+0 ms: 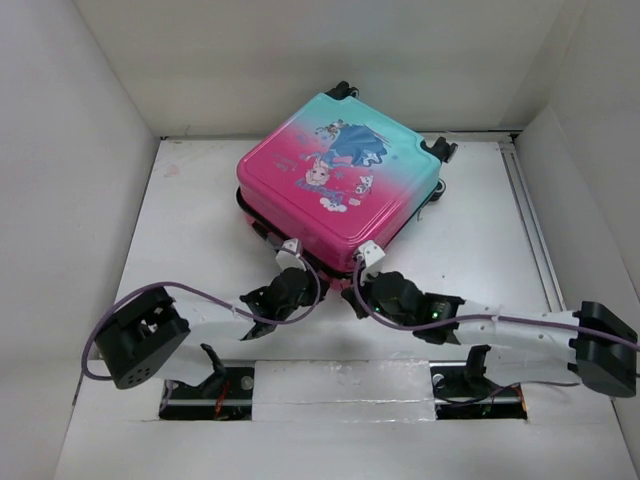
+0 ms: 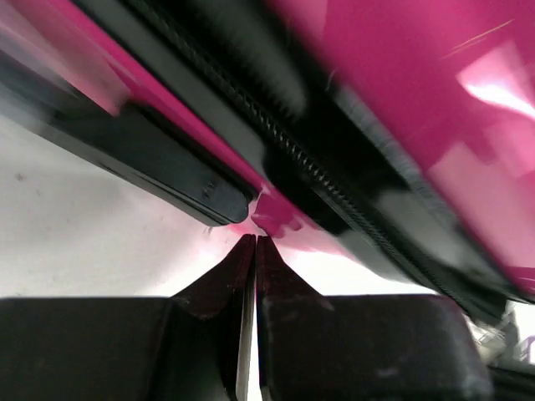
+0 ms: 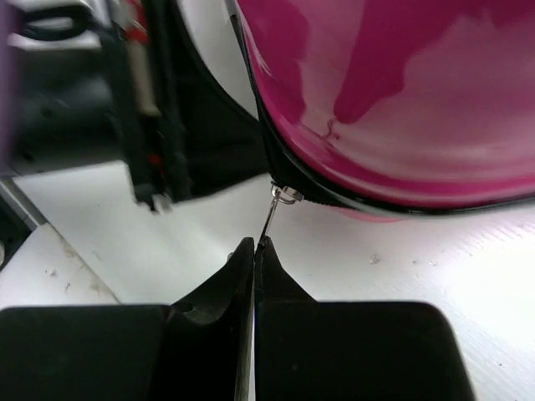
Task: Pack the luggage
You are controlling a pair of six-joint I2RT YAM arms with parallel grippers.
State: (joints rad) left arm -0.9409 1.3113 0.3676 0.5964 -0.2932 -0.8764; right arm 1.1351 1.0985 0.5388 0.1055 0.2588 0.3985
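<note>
The luggage [image 1: 340,175] lies flat on the white table with its pink-to-teal printed shell up and the lid down. My right gripper [image 1: 352,288] is at its near edge, shut on the thin metal zipper pull [image 3: 268,219], which hangs from the black zipper line under the pink shell [image 3: 401,100]. My left gripper [image 1: 300,280] is shut just to the left, at the same near edge. In the left wrist view its tips [image 2: 255,240] sit close to the pink rim [image 2: 272,213], below the black zipper teeth [image 2: 309,159]. Nothing shows between them.
White walls enclose the table [image 1: 200,230] on the left, back and right. The suitcase wheels [image 1: 440,150] point to the back right. The left gripper's body [image 3: 84,109] shows close to the right gripper. The arm bases [image 1: 340,395] sit at the near edge.
</note>
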